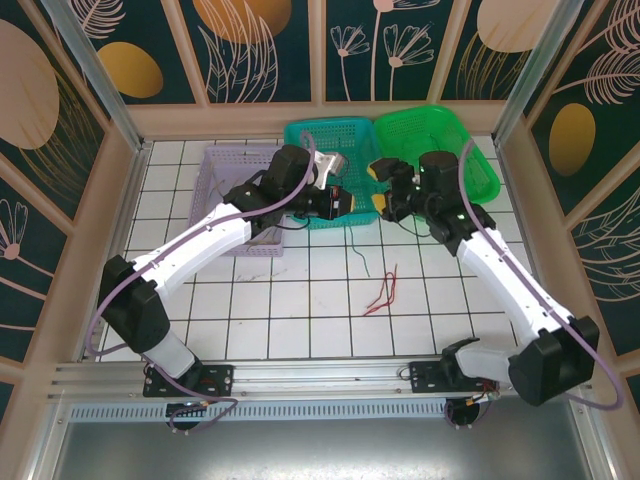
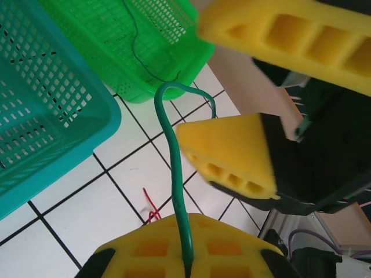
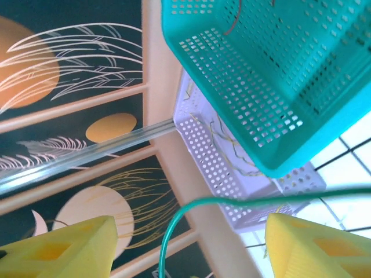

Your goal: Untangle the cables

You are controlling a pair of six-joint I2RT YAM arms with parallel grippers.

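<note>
A green cable (image 2: pixel 172 152) rises from the seam of my left gripper (image 2: pixel 188 255), whose yellow pads are shut on it. The top view has the left gripper (image 1: pixel 349 205) and right gripper (image 1: pixel 384 203) almost touching, over the front part of the teal basket, with a thin green cable (image 1: pixel 358 250) dangling below them. My right gripper (image 3: pixel 185 255) is open, its fingers (image 3: pixel 58 249) wide apart. The green cable (image 3: pixel 174 223) arcs between them, untouched by the pads. Red cables (image 1: pixel 383 290) lie loose on the tiles, and a red cable (image 2: pixel 152 208) shows under the left gripper.
A teal basket (image 1: pixel 322 150), a green basket (image 1: pixel 445 150) and a purple basket (image 1: pixel 232 170) stand at the back. Yellow wires (image 3: pixel 232 152) lie in the purple basket (image 3: pixel 203 145); a thin dark wire (image 2: pixel 136 40) lies in the green basket (image 2: pixel 168 69). White tiles stretch in front.
</note>
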